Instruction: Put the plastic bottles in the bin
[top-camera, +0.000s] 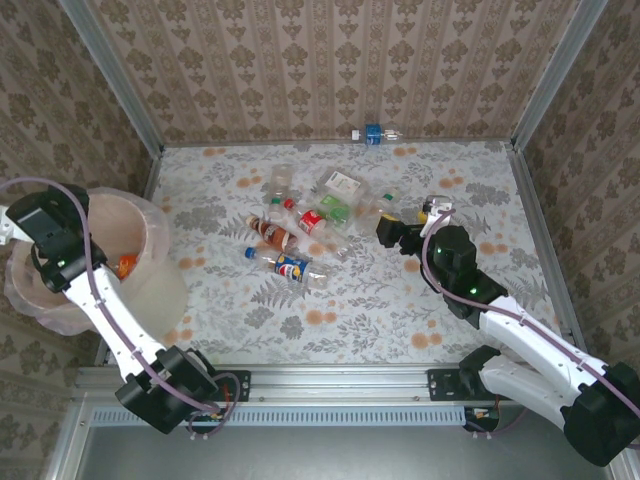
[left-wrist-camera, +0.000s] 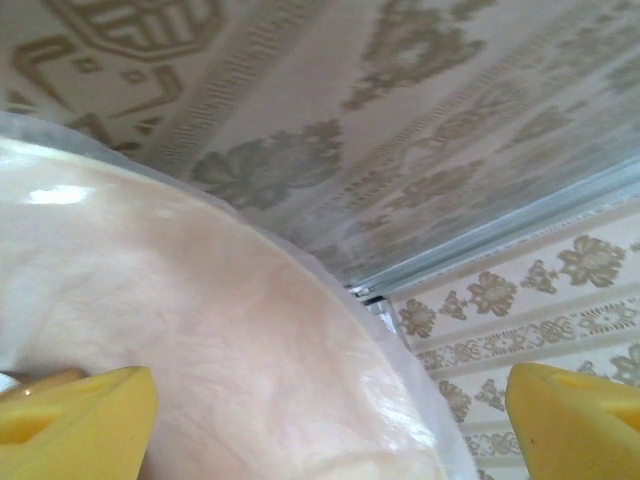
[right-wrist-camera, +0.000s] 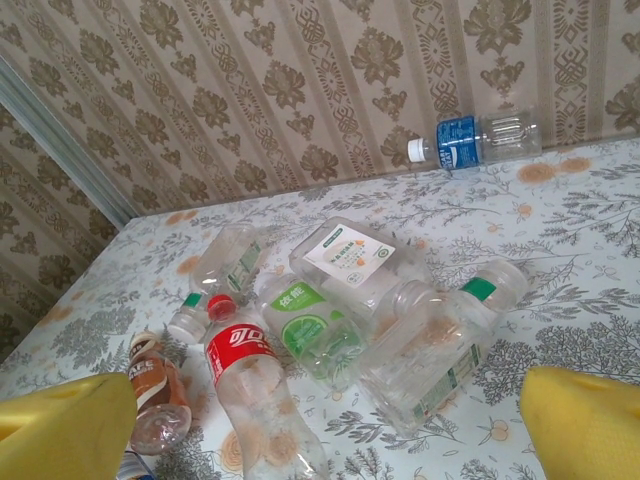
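Several plastic bottles (top-camera: 310, 220) lie in a loose pile mid-table. Among them are a red-labelled one (right-wrist-camera: 240, 355), a green-labelled one (right-wrist-camera: 305, 322), a white-labelled one (right-wrist-camera: 350, 255) and a clear one with a green band (right-wrist-camera: 440, 360). One blue-labelled bottle (right-wrist-camera: 470, 140) lies alone against the back wall. My right gripper (top-camera: 388, 230) is open just right of the pile, its yellow fingers (right-wrist-camera: 580, 425) wide apart and empty. My left gripper (left-wrist-camera: 330, 420) hangs open over the bin (top-camera: 160, 285), with nothing between its fingers (left-wrist-camera: 90, 415). An orange-labelled bottle (top-camera: 125, 265) lies inside the bin.
The bin stands off the table's left edge, lined with a clear bag (left-wrist-camera: 420, 390). A metal frame (top-camera: 530, 80) and patterned walls close in the table. A brown bottle (top-camera: 270, 232) and a blue-capped one (top-camera: 290, 266) lie on the pile's near left side.
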